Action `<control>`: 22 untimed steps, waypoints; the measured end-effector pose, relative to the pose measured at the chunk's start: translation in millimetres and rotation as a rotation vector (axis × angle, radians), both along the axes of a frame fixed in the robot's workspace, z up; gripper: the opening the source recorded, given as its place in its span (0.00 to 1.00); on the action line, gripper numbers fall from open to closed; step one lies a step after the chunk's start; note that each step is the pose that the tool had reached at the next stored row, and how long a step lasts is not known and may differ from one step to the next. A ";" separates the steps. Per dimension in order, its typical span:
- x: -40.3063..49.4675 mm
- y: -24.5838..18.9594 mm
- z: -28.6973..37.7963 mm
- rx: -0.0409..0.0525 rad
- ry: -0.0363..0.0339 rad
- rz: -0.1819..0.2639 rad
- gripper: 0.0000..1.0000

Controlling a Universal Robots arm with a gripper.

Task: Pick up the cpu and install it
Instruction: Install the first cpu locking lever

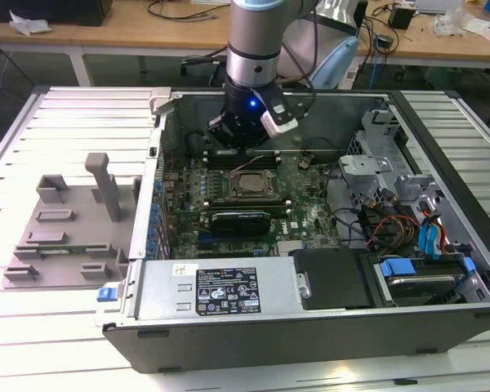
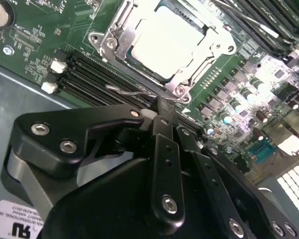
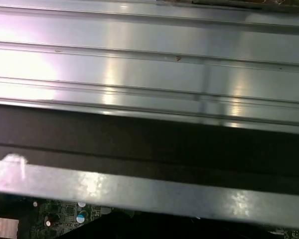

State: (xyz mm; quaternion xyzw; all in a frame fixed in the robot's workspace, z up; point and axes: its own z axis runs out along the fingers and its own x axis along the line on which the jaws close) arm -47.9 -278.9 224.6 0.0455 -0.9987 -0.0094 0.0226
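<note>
Already the cpu point(image 2: 167, 42) sits in its socket point(image 2: 109, 42); gripper point(image 2: 162, 117) apparently closed (empty) could snag the lever point(image 2: 127, 91).

Power-supply label point(image 1: 229, 292): white and black sticker on the computer case's front edge, print too small to read.
Corner sticker point(image 2: 12, 224): partial, "INTERNATIONAL" readable.

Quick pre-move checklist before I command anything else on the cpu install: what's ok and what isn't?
1. The cpu sits in the socket frame: ok.
2. Chip lies flat and square in the frame: cannot tell.
3. Claw holds nothing: ok, nothing between its tips in the second wrist view.
4. Claw clear of the chip: ok, it is beside the socket.
5. Claw clear of the wire lever: cannot tell.
</note>
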 end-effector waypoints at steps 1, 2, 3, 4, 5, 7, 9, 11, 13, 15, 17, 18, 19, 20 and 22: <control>1.8 0.0 -1.8 0.0000 0.0011 0.000 0.11; 2.8 0.0 -2.8 0.0000 0.0017 0.000 0.11; 3.7 0.0 -3.8 0.0000 0.0023 0.000 0.11; 4.8 0.0 -5.2 0.0000 0.0031 0.000 0.11; 5.8 0.0 -6.3 0.0000 0.0038 0.000 0.11; 10.2 0.0 -9.0 0.0000 0.0069 0.001 0.11; 16.6 0.0 -11.8 -0.0001 0.0112 0.000 0.11; 20.9 0.1 -13.9 0.0000 0.0139 0.000 0.11; 25.2 0.0 -15.6 0.0000 0.0162 0.001 0.11; 30.6 0.0 -18.0 0.0000 0.0182 0.000 0.11; 33.3 -0.2 -19.5 0.0002 0.0189 0.000 0.11; 34.3 -0.3 -20.1 0.0001 0.0192 0.000 0.11; 35.3 -0.5 -20.6 -0.0002 0.0198 0.000 0.11; 36.2 -0.8 -20.8 -0.0004 0.0201 -0.001 0.11; 37.3 -1.7 -21.3 0.0001 0.0198 -0.001 0.11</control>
